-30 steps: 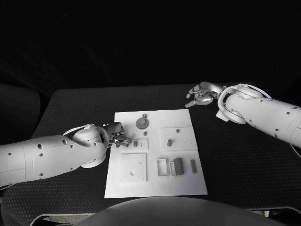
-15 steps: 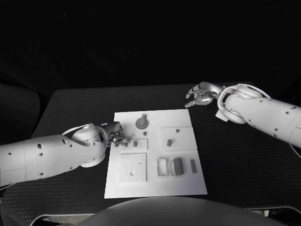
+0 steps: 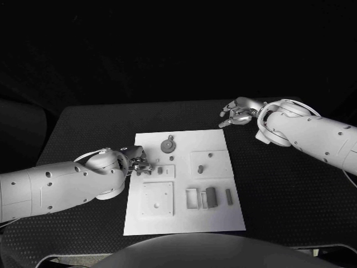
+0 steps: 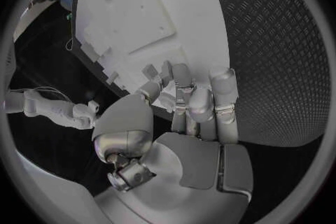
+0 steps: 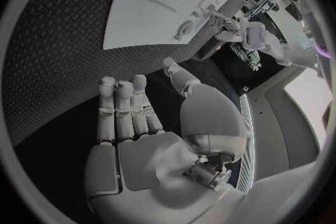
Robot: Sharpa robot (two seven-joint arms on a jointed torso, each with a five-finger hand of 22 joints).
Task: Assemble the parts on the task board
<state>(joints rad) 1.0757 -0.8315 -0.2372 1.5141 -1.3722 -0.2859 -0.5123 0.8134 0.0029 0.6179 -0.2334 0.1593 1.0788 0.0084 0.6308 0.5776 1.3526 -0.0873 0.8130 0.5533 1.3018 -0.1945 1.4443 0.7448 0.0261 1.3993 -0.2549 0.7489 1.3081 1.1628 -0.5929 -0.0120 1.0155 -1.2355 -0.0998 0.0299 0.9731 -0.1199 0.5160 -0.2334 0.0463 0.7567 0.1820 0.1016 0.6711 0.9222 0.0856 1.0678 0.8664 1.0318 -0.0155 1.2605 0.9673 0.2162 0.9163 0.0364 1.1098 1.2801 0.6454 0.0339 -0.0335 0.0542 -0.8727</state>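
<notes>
The white task board (image 3: 182, 215) lies in the middle of the table. On it are a round part (image 3: 169, 146), a short peg (image 3: 200, 168) and several bar-shaped parts (image 3: 211, 196). My left hand (image 3: 136, 163) sits at the board's left edge. Its thumb and fingertips (image 4: 162, 85) are closed together on a small part (image 3: 149, 167), beside another upright part (image 3: 161, 171). My right hand (image 3: 239, 113) hovers off the board beyond its far right corner. Its fingers (image 5: 122, 106) are stretched out and hold nothing. The board (image 5: 150, 8) lies ahead of that hand.
The black ribbed tabletop (image 3: 291, 190) surrounds the board, with wide bare stretches to the right and at the far side. Raised square plates (image 3: 158, 198) stand on the board's near and far halves. The table's far edge (image 3: 146, 106) borders darkness.
My left hand has shifted very slightly at the board's left edge, fingers staying on the small part. The right hand has not moved.
</notes>
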